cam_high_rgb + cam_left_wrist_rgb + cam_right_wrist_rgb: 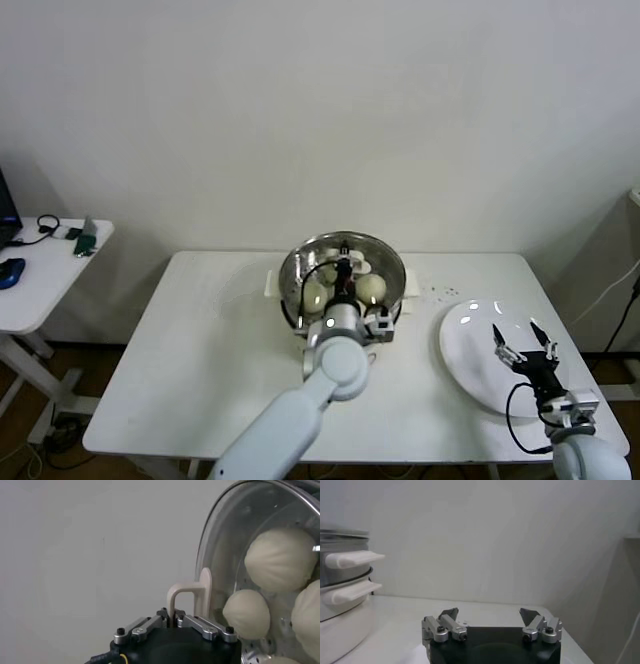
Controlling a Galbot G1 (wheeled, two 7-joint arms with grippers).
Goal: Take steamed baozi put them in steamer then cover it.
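Nearest the head camera, at the table's front right corner, the right gripper (522,345) is being held idle with its fingers spread wide and nothing between them, just over the near edge of the white plate (470,345), which is lying bare of buns. Closer to the middle, the left arm is being reached forward over the white table (200,360), and the left gripper (343,268) is being kept pressed together on the cream handle (192,597) of the cover (388,262); in the left wrist view the handle is seen pinched between the shut fingertips, with the glass of the lid standing right against it. Through that glass the steamed baozi (281,559) are being shown inside the steamer (296,268), resting on the perforated steel floor; three are clear in the wrist view, and a sliver of a fourth is being caught at the edge. The steamer itself is being seen from the right wrist view as well, with its white side handles sticking out near the wall. Judged from this, the loading is done and the covering is being finished: the lid appears to be on or very nearly on the basket, though whether its rim is fully seated all round cannot be told. What seems left is for the handle to be released and the left arm to be drawn clear.
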